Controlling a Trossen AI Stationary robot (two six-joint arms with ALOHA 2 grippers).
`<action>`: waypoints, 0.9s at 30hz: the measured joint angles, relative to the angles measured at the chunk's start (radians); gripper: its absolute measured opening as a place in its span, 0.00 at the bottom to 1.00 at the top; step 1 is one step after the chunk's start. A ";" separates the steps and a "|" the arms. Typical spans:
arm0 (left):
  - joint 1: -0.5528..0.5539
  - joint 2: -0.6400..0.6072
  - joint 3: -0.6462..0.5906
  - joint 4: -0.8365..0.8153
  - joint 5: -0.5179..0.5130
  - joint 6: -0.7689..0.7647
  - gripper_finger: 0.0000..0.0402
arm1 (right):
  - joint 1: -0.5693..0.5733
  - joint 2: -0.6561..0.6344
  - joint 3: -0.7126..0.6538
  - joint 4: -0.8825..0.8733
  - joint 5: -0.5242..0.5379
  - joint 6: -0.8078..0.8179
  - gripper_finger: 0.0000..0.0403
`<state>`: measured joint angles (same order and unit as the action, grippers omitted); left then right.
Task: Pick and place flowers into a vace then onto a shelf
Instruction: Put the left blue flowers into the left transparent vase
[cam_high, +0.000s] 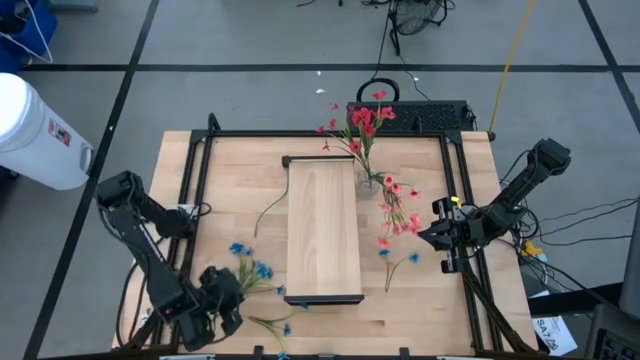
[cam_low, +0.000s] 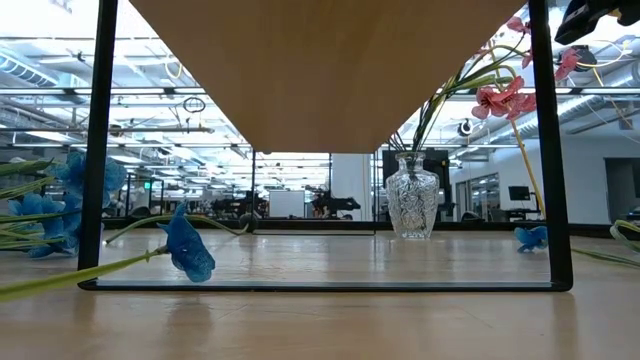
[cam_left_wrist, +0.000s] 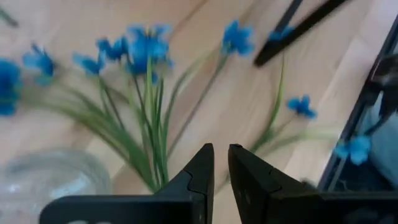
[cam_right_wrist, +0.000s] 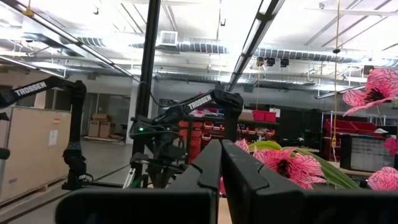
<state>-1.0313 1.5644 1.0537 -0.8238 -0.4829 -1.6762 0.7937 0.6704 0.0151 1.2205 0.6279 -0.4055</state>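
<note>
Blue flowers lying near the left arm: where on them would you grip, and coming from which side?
Grip the blue flowers on the bare green stems, just below the blossoms, where they bunch together. They lie flat on the table, so come straight down from above with the left gripper, fingers set across the stems. The blossoms look too soft to hold.

The shelf (cam_high: 323, 230) stands in the middle of the bench (cam_high: 240, 155), with the vase (cam_high: 370, 181) just beside its far right corner, stems standing in it. More flowers (cam_high: 400, 212) lie right of the shelf near the right hand (cam_high: 432, 238). Others (cam_high: 252, 270) lie at its near left corner, by the left hand (cam_high: 228, 302).
</note>
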 joint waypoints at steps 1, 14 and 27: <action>-0.007 0.009 0.016 -0.031 -0.002 -0.009 0.13 | 0.000 0.000 0.000 0.000 0.000 0.000 0.02; 0.061 0.010 0.010 -0.214 0.081 0.006 0.13 | 0.000 0.000 0.000 0.000 0.000 0.000 0.02; -0.015 0.015 0.017 -0.049 0.316 -0.138 0.13 | 0.000 0.000 0.000 -0.001 0.000 0.000 0.02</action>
<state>-1.0466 1.5795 1.0706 -0.8731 -0.1671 -1.8145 0.7937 0.6705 0.0151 1.2197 0.6277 -0.4053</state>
